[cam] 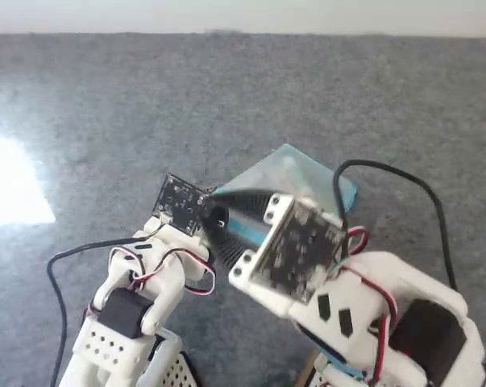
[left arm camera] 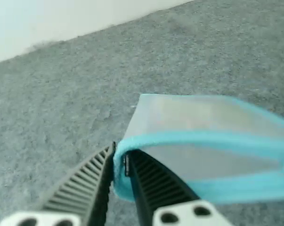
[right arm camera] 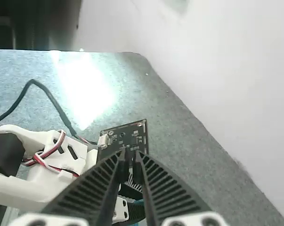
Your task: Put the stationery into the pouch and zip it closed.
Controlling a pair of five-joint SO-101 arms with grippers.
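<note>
Translucent plastic with a bright blue trim makes up the pouch (cam: 295, 173), which is held up above the grey felt-like table top (cam: 226, 89) just ahead of both arms. In the left wrist view the left gripper (left arm camera: 120, 154) pinches the blue edge of the pouch (left arm camera: 203, 136) at one end. Its two black ribbed fingers (left arm camera: 153, 181) are closed on either side of the trim, and the pouch stretches away from that grip. The right gripper (right arm camera: 128, 157) has its ribbed fingers pressed together at the tips (whether anything small sits between them cannot be told). It sits just in front of the circuit board (right arm camera: 123, 136) on the left arm's wrist, and a sliver of blue shows beneath its fingers.

From above, the left arm (cam: 138, 298) and the right arm (cam: 396, 322) crowd the near side of the pouch. The left's circuit board (cam: 180, 201) and the right arm's fingers cover the spot where the left's fingers meet trim, leaving the far corner of the pouch uncovered. One black cable (cam: 56, 278) loops beside the left arm and another (cam: 371, 164) arches over the right arm. A bright patch of light (cam: 9, 181) lies on the table top at the left, and a white wall (cam: 243, 14) runs along its far edge
</note>
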